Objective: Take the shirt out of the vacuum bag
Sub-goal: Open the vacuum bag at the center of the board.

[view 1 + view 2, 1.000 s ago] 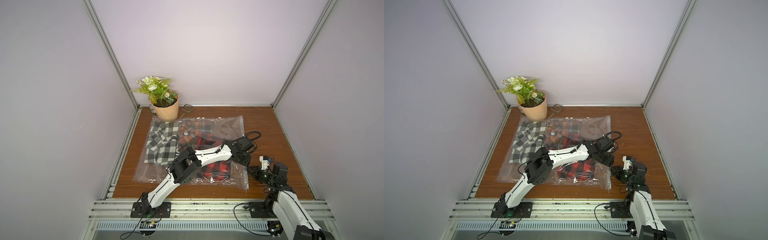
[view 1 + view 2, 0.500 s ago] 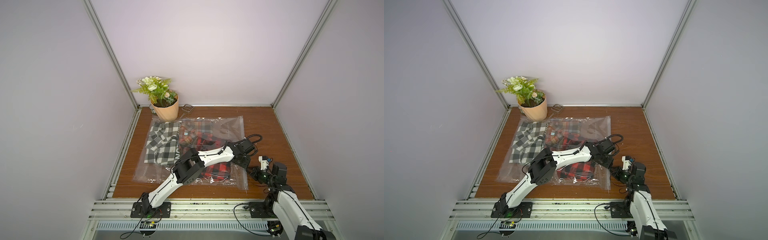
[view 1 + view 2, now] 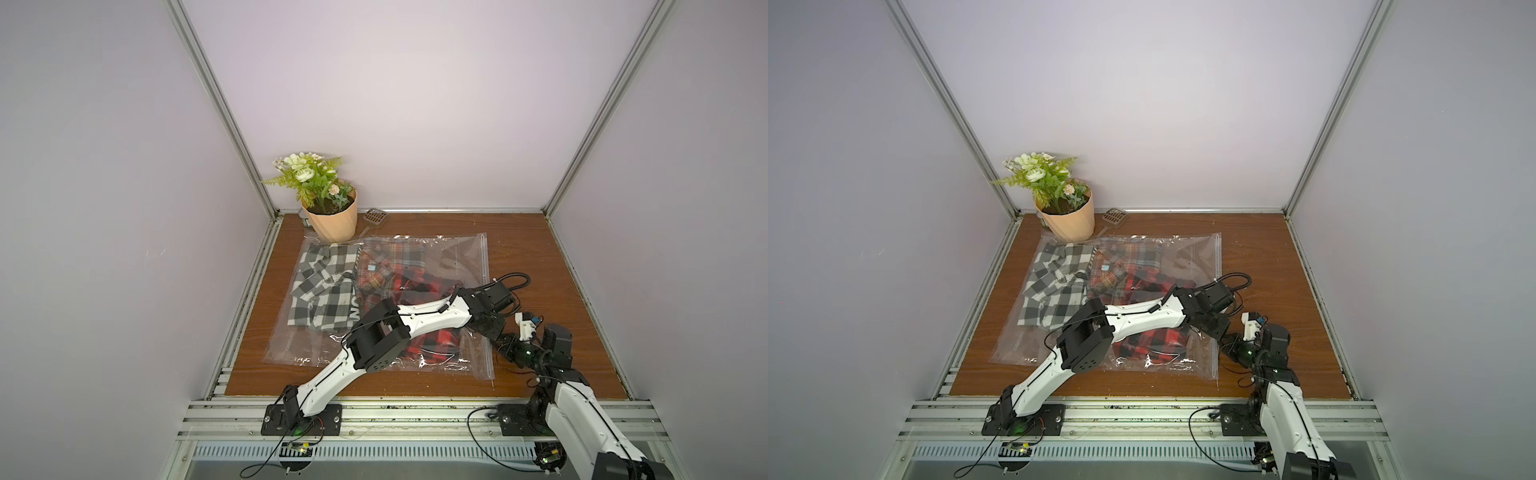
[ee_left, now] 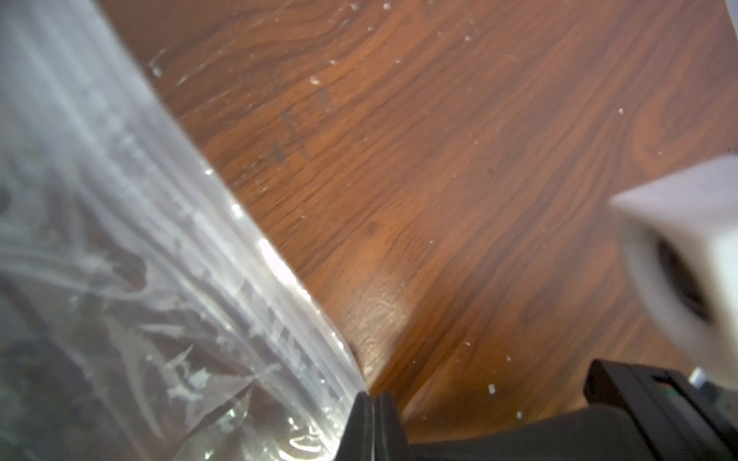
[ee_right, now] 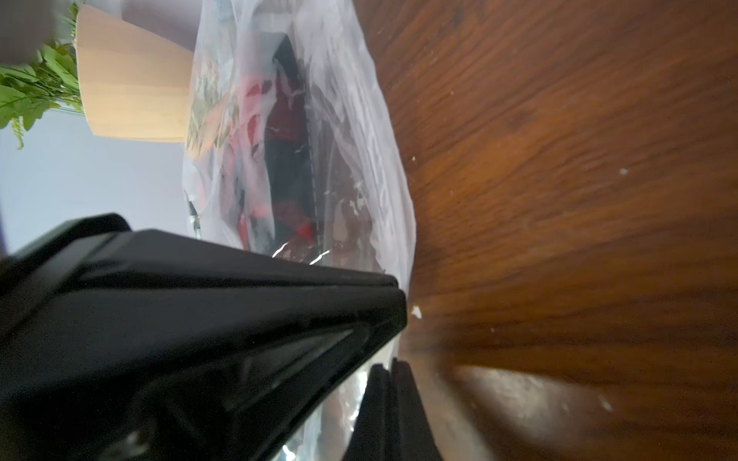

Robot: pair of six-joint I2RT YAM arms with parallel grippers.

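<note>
**Both hands pinch the zip edge; the bag is ready to be parted**

The vacuum bag (image 3: 453, 257) lies flat on the desk (image 3: 561, 257), with its zip-seal strip (image 3: 485, 270) along the side nearer the right arm. The red-and-black shirt (image 3: 415, 286) is wholly inside, the garment closest to that strip. A black-and-white shirt (image 3: 324, 286) lies at the bag's opposite side.

The left hand (image 4: 373, 399) has its fingers pressed together on the lip of the strip. The right hand (image 5: 389, 369), just beside it, is also clamped on the plastic edge.

The step in hand looks like opening the seal. The next move calls for drawing the two layers apart, but I cannot tell whether each hand holds a separate layer or both.

Bare desk stretches from the strip to the right wall (image 3: 665, 208), so there is open room to pull that way. The hands crowd each other near the front edge. The left arm (image 3: 428, 322) lies across the bag above the shirt and would need to clear. The plant pot (image 3: 332, 220) stands at the bag's far corner, well apart from both hands.
</note>
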